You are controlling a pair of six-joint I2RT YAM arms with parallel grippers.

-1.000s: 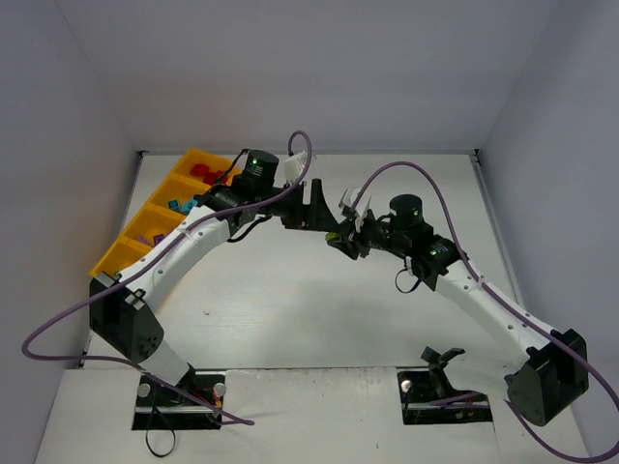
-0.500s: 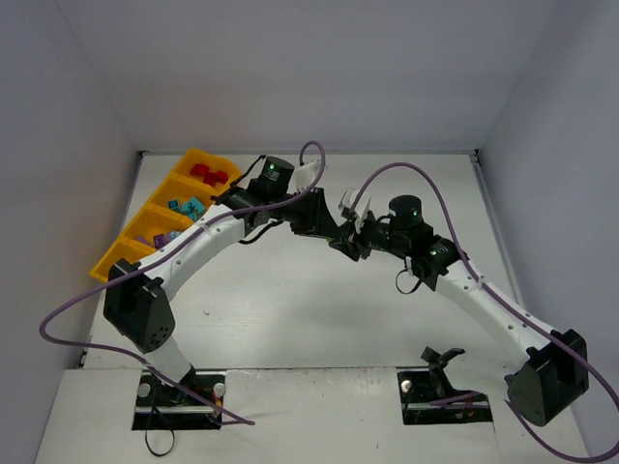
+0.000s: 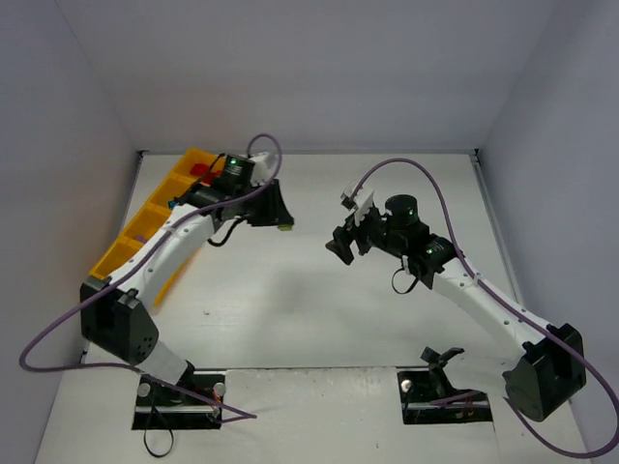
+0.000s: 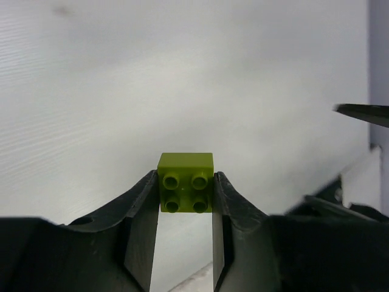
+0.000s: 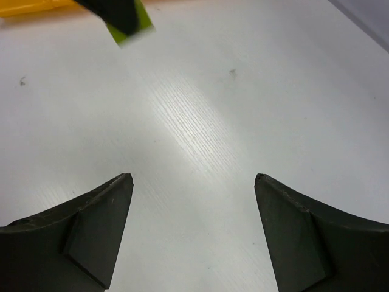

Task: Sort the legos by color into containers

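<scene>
I am holding a lime green lego brick [image 4: 185,165] clamped between the left fingers [image 4: 141,219], studs facing the wrist camera, lifted clear of the white bench [image 3: 290,309]. The right fingers [image 5: 97,225] are standing wide apart with nothing between them, hovering over bare bench near the middle.

I am judging this as the carry step: one brick gripped, not yet dropped. Next, I am needing to bring it over the orange-yellow tray [image 3: 114,253] at the left edge, stop above the compartment meant for lime green, and spread the fingers there.

The left wrist view is giving me the grip in detail, with the brick sitting square between the finger pads, but it is showing no tray. The overhead view is showing the tray and red legos [image 3: 200,170] in its far compartment, though the left arm is covering most of the other compartments, so I cannot tell their contents. The right wrist view is catching the lime brick, a black left finger and an orange strip of the tray at its top edge.
</scene>
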